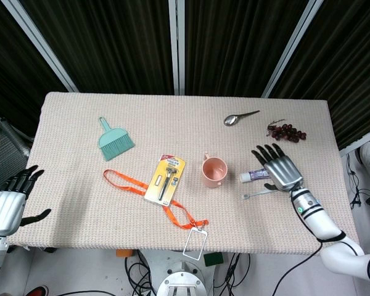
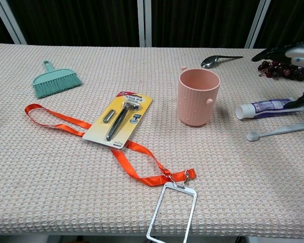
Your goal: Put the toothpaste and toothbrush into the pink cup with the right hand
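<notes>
The pink cup (image 1: 213, 171) (image 2: 196, 97) stands upright right of the table's middle. To its right lies the white and purple toothpaste tube (image 1: 254, 176) (image 2: 266, 108), cap toward the cup. The grey toothbrush (image 1: 256, 195) (image 2: 278, 131) lies just in front of the tube. My right hand (image 1: 277, 166) (image 2: 299, 53) hovers over the tube's far end, palm down and fingers spread, holding nothing; its thumb reaches down beside the tube's tail. My left hand (image 1: 9, 200) hangs off the table's left edge with fingers apart and empty.
A spoon (image 1: 239, 117) and dark grapes (image 1: 286, 131) lie behind the right hand. A razor pack (image 1: 165, 179) sits left of the cup on an orange lanyard (image 1: 126, 183) with a badge holder (image 1: 195, 243) at the front edge. A green brush (image 1: 114, 142) lies far left.
</notes>
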`<state>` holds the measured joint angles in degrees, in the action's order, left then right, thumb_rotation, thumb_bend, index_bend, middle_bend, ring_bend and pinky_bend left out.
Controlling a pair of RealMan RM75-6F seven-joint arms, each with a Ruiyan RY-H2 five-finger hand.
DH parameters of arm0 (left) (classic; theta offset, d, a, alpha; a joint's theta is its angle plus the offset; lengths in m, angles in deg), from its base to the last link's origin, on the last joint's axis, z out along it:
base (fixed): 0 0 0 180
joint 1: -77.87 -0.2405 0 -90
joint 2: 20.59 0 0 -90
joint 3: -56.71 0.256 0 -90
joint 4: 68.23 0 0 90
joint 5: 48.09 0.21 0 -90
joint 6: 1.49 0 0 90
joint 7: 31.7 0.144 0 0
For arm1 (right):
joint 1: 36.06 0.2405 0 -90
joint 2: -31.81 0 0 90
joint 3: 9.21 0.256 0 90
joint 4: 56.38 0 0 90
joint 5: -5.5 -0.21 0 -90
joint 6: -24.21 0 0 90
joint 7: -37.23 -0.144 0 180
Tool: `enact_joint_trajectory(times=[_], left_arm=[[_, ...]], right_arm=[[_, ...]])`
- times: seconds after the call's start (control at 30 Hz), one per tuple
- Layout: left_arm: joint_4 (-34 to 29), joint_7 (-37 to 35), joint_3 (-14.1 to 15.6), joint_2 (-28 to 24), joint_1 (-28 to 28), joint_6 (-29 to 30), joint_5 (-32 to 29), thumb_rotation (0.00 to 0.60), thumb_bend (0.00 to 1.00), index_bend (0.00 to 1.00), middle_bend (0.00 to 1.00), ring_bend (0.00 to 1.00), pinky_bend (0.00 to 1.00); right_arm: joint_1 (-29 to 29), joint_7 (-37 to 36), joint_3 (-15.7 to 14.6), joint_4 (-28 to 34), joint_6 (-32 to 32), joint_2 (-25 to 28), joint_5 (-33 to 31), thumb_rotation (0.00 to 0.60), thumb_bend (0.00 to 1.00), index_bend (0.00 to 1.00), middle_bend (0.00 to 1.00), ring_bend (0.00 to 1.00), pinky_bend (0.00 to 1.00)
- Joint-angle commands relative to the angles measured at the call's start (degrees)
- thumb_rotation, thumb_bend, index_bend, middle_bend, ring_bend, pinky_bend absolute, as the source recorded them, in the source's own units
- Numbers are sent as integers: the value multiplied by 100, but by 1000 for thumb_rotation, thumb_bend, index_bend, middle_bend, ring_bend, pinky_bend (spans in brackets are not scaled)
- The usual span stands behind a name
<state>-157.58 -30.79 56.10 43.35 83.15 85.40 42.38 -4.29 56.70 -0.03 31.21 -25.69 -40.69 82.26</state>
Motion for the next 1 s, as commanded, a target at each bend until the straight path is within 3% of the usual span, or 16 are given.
enact_joint_trajectory(times=[0.03,0.37,0.5,0.63,0.77,1.0], left_arm=[[2,3,12,6,-4,3,14,530,93,134,77,108,220],[68,-44,8,29,8,-19,3,533,93,134,77,108,220],[84,-68,0,18,18,-28,-3,529,93,134,77,108,220],[134,-120,10,30,7,-25,-10,536,93,134,77,108,220],[163,-129,12,41,14,-55,-29,535,93,134,77,108,220],[159,-107,30,48,31,-86,-8,531,93,134,77,108,220]], right_arm=[[99,4,-79,-232,-28,-279,1,600,331,51,66,0,0],[309,448,-209,-541,77,-633,-292,600,336,214,184,0,0],[383,692,-324,-842,-6,-809,-163,600,346,230,210,0,0],[395,512,-399,-1109,-66,-1013,-57,600,355,251,245,0,0],[408,441,-412,-1265,-166,-1129,6,600,445,289,307,0,0],[451,398,-478,-1491,-217,-1297,98,600,477,413,394,23,0]])
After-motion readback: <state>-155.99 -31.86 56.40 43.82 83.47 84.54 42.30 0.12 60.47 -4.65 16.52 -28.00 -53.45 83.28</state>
